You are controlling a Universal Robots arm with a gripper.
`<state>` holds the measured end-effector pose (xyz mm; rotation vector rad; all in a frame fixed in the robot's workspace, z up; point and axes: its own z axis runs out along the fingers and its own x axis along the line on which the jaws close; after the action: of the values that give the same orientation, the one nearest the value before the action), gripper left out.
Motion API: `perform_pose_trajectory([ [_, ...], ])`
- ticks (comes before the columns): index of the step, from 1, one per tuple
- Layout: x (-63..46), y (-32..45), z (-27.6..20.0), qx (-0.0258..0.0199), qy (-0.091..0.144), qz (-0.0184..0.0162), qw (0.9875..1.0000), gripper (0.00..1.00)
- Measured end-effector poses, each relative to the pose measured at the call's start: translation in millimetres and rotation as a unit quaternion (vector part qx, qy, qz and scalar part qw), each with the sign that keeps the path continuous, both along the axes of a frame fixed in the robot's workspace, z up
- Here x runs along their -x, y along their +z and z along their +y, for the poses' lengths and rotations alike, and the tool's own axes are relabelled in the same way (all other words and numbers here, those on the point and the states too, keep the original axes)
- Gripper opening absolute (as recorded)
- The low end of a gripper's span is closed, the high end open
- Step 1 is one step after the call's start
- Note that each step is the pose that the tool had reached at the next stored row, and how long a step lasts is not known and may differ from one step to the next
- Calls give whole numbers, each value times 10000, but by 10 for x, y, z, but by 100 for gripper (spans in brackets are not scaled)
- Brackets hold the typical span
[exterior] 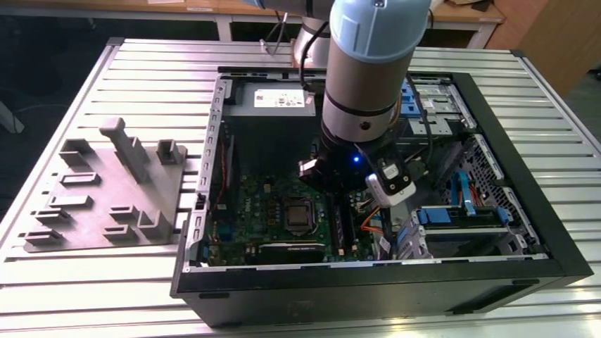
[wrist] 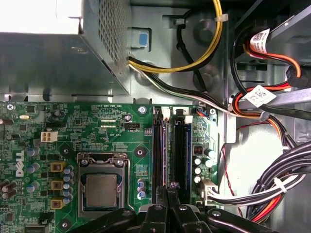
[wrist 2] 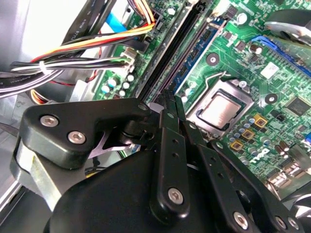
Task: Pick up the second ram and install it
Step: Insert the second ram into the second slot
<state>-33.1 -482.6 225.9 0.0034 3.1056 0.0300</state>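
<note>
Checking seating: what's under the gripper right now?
Under the gripper, black memory slots on the green motherboard beside the processor socket. The gripper covers part of the slots.

Even indoor light falls from above. In the first wrist view, the power supply box [wrist: 43, 29] glares white at its top. The case [exterior: 376, 282] interior sits in shadow. The second wrist view's foreground linkage is soft, dark.

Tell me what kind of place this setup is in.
Probably a robotics lab or assembly test bench: an open black desktop computer case lies on a ribbed grey metal table, beside a grey moulded parts fixture, with the gripper down over the green motherboard.
</note>
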Motion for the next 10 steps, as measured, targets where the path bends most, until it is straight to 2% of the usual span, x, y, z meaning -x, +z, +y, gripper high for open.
perform_pose_trajectory([
  [10, 0, -50, 0, 1, 0, 0, 10000, 11],
])
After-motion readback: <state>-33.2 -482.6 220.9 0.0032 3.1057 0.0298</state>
